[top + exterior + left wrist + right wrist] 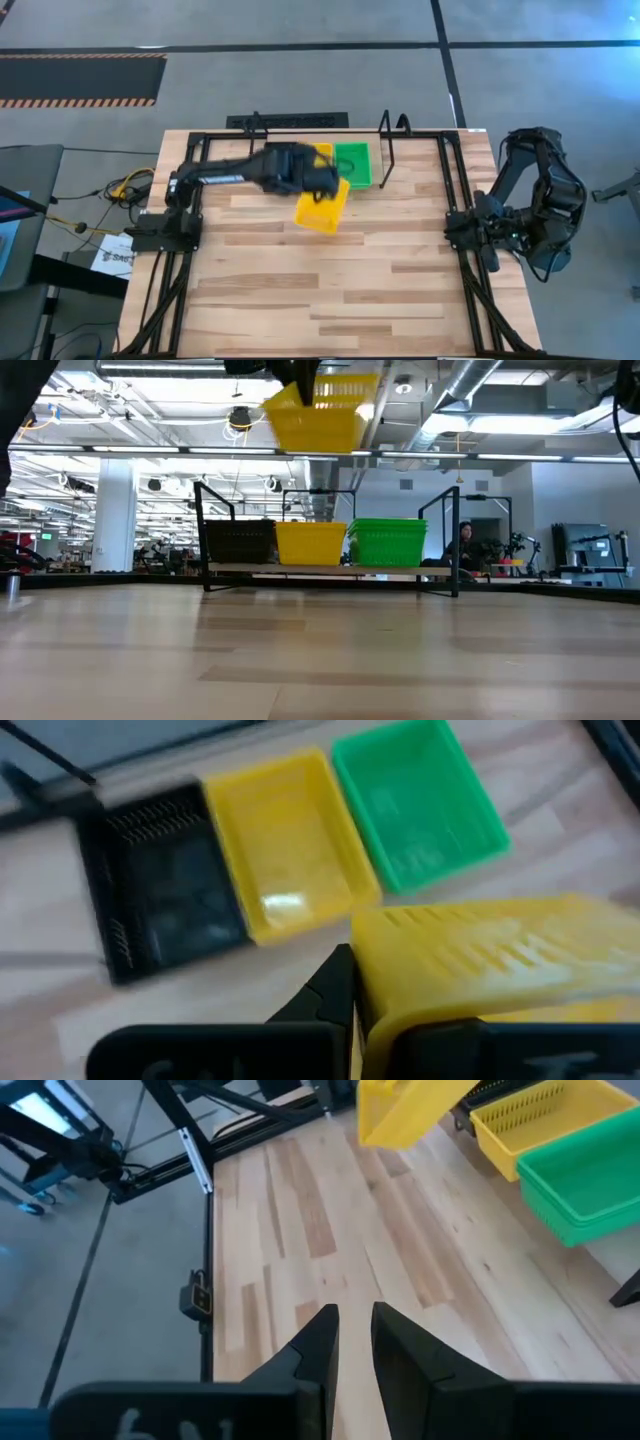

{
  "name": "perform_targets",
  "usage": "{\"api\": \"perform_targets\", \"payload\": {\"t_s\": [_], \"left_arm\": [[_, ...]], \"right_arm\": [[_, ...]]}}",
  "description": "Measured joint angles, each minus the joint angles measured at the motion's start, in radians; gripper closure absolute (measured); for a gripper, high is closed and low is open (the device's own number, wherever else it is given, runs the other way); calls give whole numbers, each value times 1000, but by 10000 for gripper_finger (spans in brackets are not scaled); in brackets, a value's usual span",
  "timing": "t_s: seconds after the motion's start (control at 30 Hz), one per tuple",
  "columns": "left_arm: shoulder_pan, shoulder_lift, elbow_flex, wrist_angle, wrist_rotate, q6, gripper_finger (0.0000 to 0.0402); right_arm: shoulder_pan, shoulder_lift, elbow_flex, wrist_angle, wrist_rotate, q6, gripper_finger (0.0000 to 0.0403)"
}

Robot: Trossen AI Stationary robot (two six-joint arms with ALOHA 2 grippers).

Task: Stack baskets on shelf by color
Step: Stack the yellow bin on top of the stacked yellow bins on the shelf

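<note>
1. My left gripper is clamped shut on one wall of a yellow perforated plastic basket, holding it in the air above the tabletop, just in front of the shelf.
2. On the wooden shelf board with black rod frame sit a black basket stack, a yellow basket stack and a green basket stack, side by side and touching or nearly so. I can't tell how many are in each stack.
3. Risk: the carried basket hangs tilted from a one-wall pinch. I judge it could swing or slip in the gripper if I move fast.
4. Risk: tilted entry into the yellow stack. A corner could catch its rim, jam half-nested, or shove the stack into the black or green one.
5. Risk: drifting sideways and dropping it into the green or black stack, which gives the wrong colour.
6. In the way: the upright black rod loop at the shelf end beside green, and the neighbours tight on both sides of yellow. Little side margin, I'd say.
7. The right gripper sits parked over the tabletop's right edge, part-open, holding nothing, well apart from the shelf.
8. A person is in the room behind the shelf, far off.
</note>
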Motion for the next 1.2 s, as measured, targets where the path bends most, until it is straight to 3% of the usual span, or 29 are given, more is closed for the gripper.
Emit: {"api": "perform_targets", "payload": {"t_s": [0.13,0.3,0.67,1.2], "left_arm": [[112,-16,0,44,26,133,401],[237,-11,0,152,137,282,401],[483,2,-9,138,349,366,401],[529,141,-11,190,468,432,401]], "right_arm": [[-24,14,0,0,0,1,321],[-71,34,0,0,1,2,321],[-159,71,0,0,-1,2,321],[-189,72,0,-1,-2,1,321]]}}
